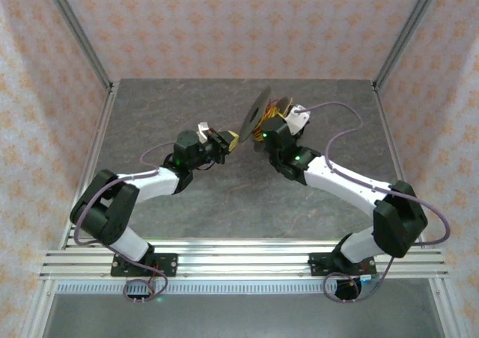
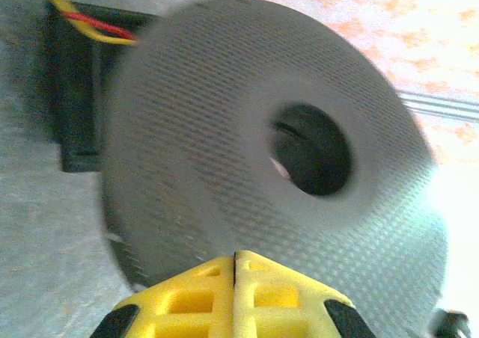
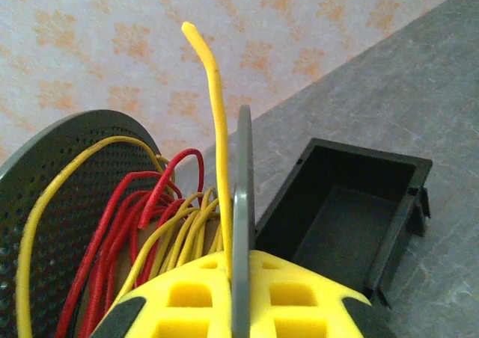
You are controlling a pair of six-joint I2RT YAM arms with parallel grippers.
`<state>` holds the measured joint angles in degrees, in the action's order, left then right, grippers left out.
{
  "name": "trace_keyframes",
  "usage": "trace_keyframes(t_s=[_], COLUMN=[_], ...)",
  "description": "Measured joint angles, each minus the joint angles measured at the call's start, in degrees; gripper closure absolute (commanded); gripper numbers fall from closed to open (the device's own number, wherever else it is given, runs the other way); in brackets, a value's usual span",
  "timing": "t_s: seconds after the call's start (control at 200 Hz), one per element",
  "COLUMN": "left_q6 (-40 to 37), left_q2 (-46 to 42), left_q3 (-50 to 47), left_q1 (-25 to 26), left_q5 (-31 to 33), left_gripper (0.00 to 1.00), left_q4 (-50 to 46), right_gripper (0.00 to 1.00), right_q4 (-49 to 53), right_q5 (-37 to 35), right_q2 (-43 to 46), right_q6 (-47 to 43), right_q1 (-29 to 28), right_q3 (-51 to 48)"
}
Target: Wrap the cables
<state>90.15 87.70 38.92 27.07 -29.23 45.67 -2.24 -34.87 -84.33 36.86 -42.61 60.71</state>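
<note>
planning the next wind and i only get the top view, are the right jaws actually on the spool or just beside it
Observer: They are on it. In the right wrist view the right jaws are shut on the rim of one grey spool disc, which stands edge-on between them.
Operator: ok and how do the wires look in there
Observer: The red and yellow wires sit in loose loops between the two discs, and one yellow end sticks up free past the rim.
</note>
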Motion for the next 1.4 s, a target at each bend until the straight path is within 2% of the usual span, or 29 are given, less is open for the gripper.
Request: trace_keyframes(t_s=[0.135, 0.37, 0.41, 0.501, 0.551, 0.586, 0.621, 0.631, 0.716, 0.826, 1.011, 1.171, 1.401], left_q6=[-0.04, -2.23, -3.67, -10.23, -14.58, -17.44, -20.37, -21.59, -27.96, -35.67, -46.34, -51.3, -54.27], left_q2=[-2.36, -4.26, -6.1, -12.68, -16.87, -19.45, -21.99, -22.82, -27.61, -30.8, -31.01, -30.29, -29.75], left_q3=[0.02, 0.02, 0.13, 1.97, 4.79, 6.95, 9.29, 10.05, 15.56, 21.27, 27.82, 29.55, 29.64], left_q1=[2.49, 2.38, 2.19, 1.33, 0.46, -0.28, -1.38, -1.84, -6.54, -14.27, -24.06, -27.52, -27.89], left_q5=[2.75, 4.68, 4.74, 6.16, 7.56, 8.33, 8.85, 8.9, 8.94, 8.7, 6.51, 4.68, 4.33], left_gripper=[1.0, 1.0, 0.88, 0.49, 0.3, 0.2, 0.03, 0.01, 0.01, 0.01, 0.01, 0.01, 0.01], left_q4=[-0.04, -6.19, -9.31, -20.96, -28.89, -33.46, -37.83, -39.23, -48.63, -59.89, -76.13, -82.31, -86.07], right_gripper=[1.0, 1.0, 1.0, 1.0, 1.0, 1.0, 1.0, 1.0, 1.0, 1.0, 1.0, 1.0, 1.0], right_q4=[2.27, 4.61, 5.14, 6.34, 6.47, 6.58, 6.67, 6.78, 7.43, 9.05, 12.41, 11.89, 5.81], right_q5=[-0.11, 0.28, 0.83, 3.45, 5.35, 6.75, 8.31, 8.74, 11.76, 14.6, 13.73, 10.27, 4.55], right_q2=[-4.2, -5.09, -5.09, -5.09, -5.07, -5.07, -5.07, -5.07, -5.07, -5.14, -8.09, -12.44, -23.32], right_q6=[1.07, 0.68, -0.02, -2.49, -4.28, -5.73, -7.74, -8.5, -14.05, -25.4, -45.48, -61.24, -79.93], right_q1=[-0.07, -1.01, -1.11, -1.11, -1.11, -1.14, -1.44, -1.57, -3.13, -7.08, -14.32, -16.24, -18.08], right_q3=[3.48, 4.17, 4.55, 6.12, 6.97, 7.56, 8.11, 8.28, 9.46, 11.04, 16.48, 19.1, 19.45])
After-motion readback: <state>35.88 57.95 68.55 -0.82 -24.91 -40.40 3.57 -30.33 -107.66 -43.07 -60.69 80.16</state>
